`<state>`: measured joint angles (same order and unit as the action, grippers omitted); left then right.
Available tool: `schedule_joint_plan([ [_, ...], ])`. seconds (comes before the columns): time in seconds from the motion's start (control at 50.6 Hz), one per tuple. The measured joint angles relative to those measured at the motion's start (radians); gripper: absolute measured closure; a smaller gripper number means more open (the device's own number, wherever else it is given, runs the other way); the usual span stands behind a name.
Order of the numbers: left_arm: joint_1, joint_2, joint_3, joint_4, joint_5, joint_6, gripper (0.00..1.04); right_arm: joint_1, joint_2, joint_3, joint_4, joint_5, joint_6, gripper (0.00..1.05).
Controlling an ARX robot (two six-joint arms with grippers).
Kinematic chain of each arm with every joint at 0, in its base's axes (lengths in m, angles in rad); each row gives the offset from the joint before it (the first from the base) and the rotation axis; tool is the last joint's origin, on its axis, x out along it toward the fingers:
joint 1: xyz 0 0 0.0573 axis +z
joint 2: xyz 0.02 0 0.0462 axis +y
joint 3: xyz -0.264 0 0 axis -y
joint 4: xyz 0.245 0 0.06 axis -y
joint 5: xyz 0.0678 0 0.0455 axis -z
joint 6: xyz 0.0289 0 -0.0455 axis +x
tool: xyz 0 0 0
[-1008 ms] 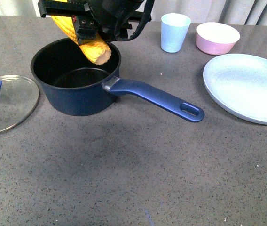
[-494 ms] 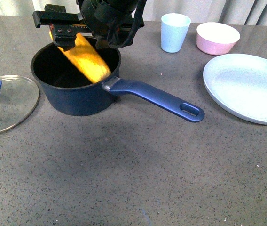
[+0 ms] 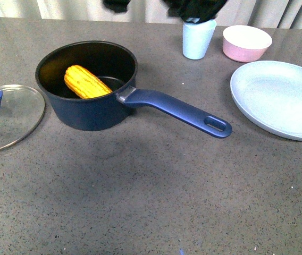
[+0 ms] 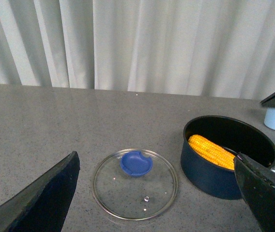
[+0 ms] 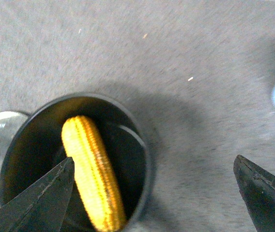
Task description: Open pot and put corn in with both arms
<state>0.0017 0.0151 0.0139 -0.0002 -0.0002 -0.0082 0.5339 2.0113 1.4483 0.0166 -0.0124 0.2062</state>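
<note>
The dark blue pot [image 3: 87, 114] stands open at the left of the table, its long handle [image 3: 177, 109] pointing right. The corn [image 3: 87, 82] lies loose inside it, leaning on the wall. In the right wrist view my right gripper [image 5: 152, 198] is open and empty, high above the pot [image 5: 36, 154] and the corn [image 5: 94, 179]. In the left wrist view my left gripper [image 4: 154, 203] is open and empty, well above the glass lid [image 4: 135, 183], with the pot [image 4: 210, 176] and the corn [image 4: 212, 151] to one side.
The glass lid [image 3: 7, 117] with a blue knob lies flat left of the pot. A pale blue cup [image 3: 198, 37], a pink bowl [image 3: 246, 42] and a pale blue plate [image 3: 278, 98] stand at the right. Dark arm parts [image 3: 193, 8] show at the top edge.
My right gripper let go of the corn, which dropped into the pot. The gripper then rose up and away to the right. The pot and lid did not move.
</note>
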Motion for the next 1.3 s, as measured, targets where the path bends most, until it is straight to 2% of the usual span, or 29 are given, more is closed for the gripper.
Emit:
schedule_joint_plan([
  [0.277, 0.0, 0.0, 0.0, 0.0, 0.0, 0.0, 0.09, -0.272, -0.523, -0.408, 0.098, 0.088, 0.072, 0.09],
  [0.376, 0.0, 0.0, 0.0, 0.0, 0.0, 0.0, 0.09, -0.32, -0.612, -0.492, 0.106, 0.111, 0.086, 0.1],
  [0.455, 0.0, 0.0, 0.0, 0.0, 0.001, 0.0, 0.09, -0.325, -0.646, -0.6, 0.353, 0.197, -0.004, 0.21],
  [0.475, 0.0, 0.0, 0.0, 0.0, 0.001, 0.0, 0.09, -0.327, -0.65, -0.617, 0.386, 0.197, -0.019, 0.23],
  [0.494, 0.0, 0.0, 0.0, 0.0, 0.0, 0.0, 0.09, -0.333, -0.665, -0.672, 0.478, 0.196, -0.07, 0.28],
  [0.554, 0.0, 0.0, 0.0, 0.0, 0.0, 0.0, 0.09, -0.351, -0.709, -0.801, 0.627, 0.183, -0.135, 0.42],
  [0.771, 0.0, 0.0, 0.0, 0.0, 0.0, 0.0, 0.09, -0.406, -0.855, -1.032, 0.721, 0.139, -0.189, 0.81],
  [0.87, 0.0, 0.0, 0.0, 0.0, 0.0, 0.0, 0.09, -0.429, -0.926, -1.129, 0.737, 0.114, -0.2, 1.03],
  [1.087, 0.0, 0.0, 0.0, 0.0, 0.0, 0.0, 0.09, -0.46, -1.045, -1.241, 0.734, 0.081, -0.203, 1.03],
  [1.166, 0.0, 0.0, 0.0, 0.0, 0.0, 0.0, 0.09, -0.505, -1.086, -1.271, 0.722, 0.021, -0.203, 1.03],
  [1.305, 0.0, 0.0, 0.0, 0.0, 0.0, 0.0, 0.09, -0.53, -1.154, -1.313, 0.695, 0.018, -0.203, 1.03],
])
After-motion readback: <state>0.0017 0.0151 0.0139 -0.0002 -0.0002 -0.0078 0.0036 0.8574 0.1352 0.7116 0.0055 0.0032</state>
